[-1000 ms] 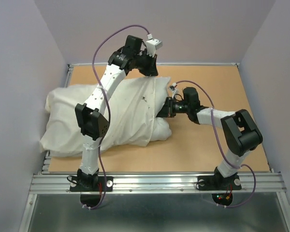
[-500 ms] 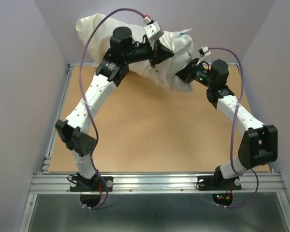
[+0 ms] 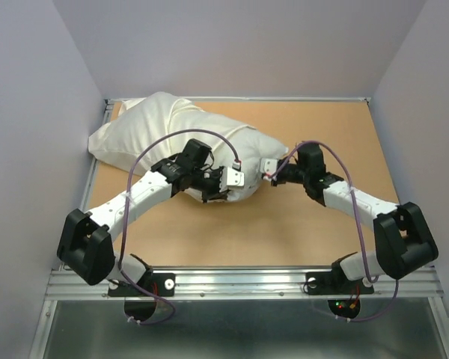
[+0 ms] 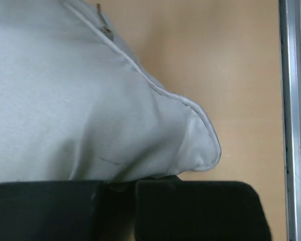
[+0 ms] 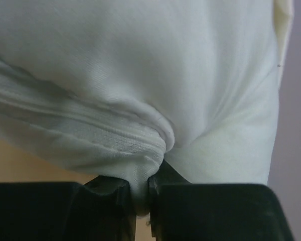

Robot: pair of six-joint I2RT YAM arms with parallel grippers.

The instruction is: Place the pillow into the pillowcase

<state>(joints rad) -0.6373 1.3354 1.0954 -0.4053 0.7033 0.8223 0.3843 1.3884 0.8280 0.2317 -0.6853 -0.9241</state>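
Left pincer [image 4: 135, 190] shut, seemingly against the pillow; right pincer [image 5: 139, 193] narrow, nipping its edge. We judged both must draw it evenly into the pillowcase.

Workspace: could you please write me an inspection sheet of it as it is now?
Surface: brown wooden table.
Job's things: pillowcase puffed, at far left; pillow corner shows by the left claw.
Clutter: nothing seen.
Claws: left claw shut against the pillow; right claw shut on the pillow's seamed edge.
Cables: purple cables, one looped at each claw.
Surroundings: pale walls, metal rail at near edge.
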